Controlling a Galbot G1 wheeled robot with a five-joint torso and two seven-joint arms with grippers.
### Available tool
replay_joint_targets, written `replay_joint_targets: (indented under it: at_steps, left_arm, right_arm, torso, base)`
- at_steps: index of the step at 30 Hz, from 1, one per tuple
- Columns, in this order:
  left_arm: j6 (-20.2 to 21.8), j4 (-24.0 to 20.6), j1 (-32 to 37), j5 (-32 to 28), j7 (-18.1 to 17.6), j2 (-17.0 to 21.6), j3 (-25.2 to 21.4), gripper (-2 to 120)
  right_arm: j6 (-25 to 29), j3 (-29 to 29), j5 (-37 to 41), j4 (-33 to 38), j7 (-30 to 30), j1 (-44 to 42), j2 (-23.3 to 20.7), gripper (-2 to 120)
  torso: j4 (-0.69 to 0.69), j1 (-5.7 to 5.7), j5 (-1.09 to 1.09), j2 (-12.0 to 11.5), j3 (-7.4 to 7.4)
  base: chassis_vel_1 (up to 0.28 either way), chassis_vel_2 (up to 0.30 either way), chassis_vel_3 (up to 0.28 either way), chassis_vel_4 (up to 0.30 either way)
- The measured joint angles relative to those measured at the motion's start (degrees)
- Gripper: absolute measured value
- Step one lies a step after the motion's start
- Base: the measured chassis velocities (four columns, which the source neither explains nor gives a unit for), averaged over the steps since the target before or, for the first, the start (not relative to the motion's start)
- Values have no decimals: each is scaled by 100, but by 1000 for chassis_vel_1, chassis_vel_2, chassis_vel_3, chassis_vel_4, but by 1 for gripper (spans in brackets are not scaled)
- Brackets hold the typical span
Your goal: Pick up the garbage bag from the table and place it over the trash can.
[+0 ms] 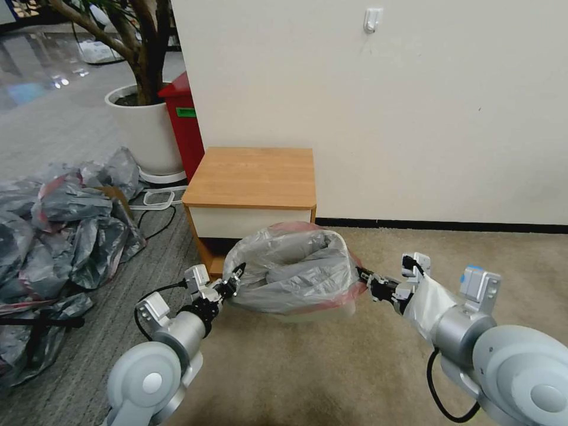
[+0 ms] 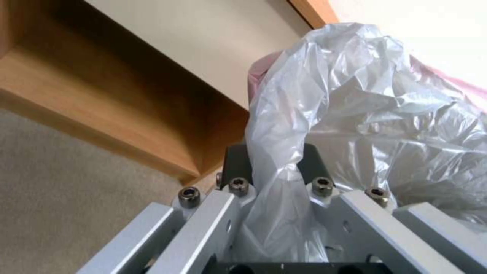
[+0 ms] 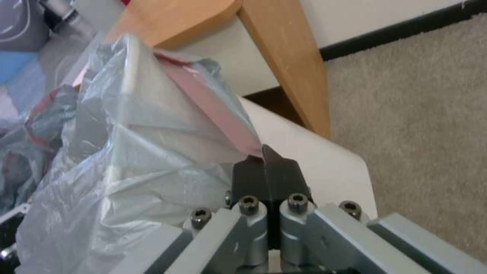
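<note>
Looks like an office or lobby corner set up as a pretend bedroom, w/ test stuff around. A plain cream wall (image 1: pixel 384 106) w/ a hook (image 1: pixel 371 19), beige carpet (image 1: pixel 355 367), a small wood bedside cabinet (image 1: pixel 254 177). Past it: shiny floor (image 1: pixel 35 71), big potted tree (image 1: pixel 145 118), tall red bin (image 1: pixel 184 124), and a big heap of grey bags (image 1: pixel 59 231).

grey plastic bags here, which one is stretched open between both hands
The translucent silvery-grey pink-rimmed garbage bag before the wooden cabinet, not the crumpled bag heap on the floor.
</note>
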Motion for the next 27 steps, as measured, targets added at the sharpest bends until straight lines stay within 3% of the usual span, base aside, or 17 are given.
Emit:
replay_joint_targets:
  at_steps: [5,9,19,27]
  left_arm:
    - [55,62,-99,-295,-173,4,-2,7]
    - [122,142,-192,-666,-405,-1,-4,7]
    - [230,32,-132,-926,-464,49,-64,7]
    - [269,-92,-139,-1025,-502,85,-84,7]
  right_arm:
    - [89,-33,-367,4,-262,-56,53,0]
    - [198,-217,-1184,12,-875,-287,227,0]
    - [551,-471,-3006,-87,-1858,-378,340,0]
    - [698,-513,-3515,-533,-2188,-312,324,0]
  torso:
    - [1,0,0,0,0]
    - [0,0,-1,0,0]
    - [0,0,-1,0,0]
    - [0,0,0,0,0]
  base:
    - [0,0,0,0]
    - [0,0,0,0]
    - [0,0,0,0]
    - [0,0,0,0]
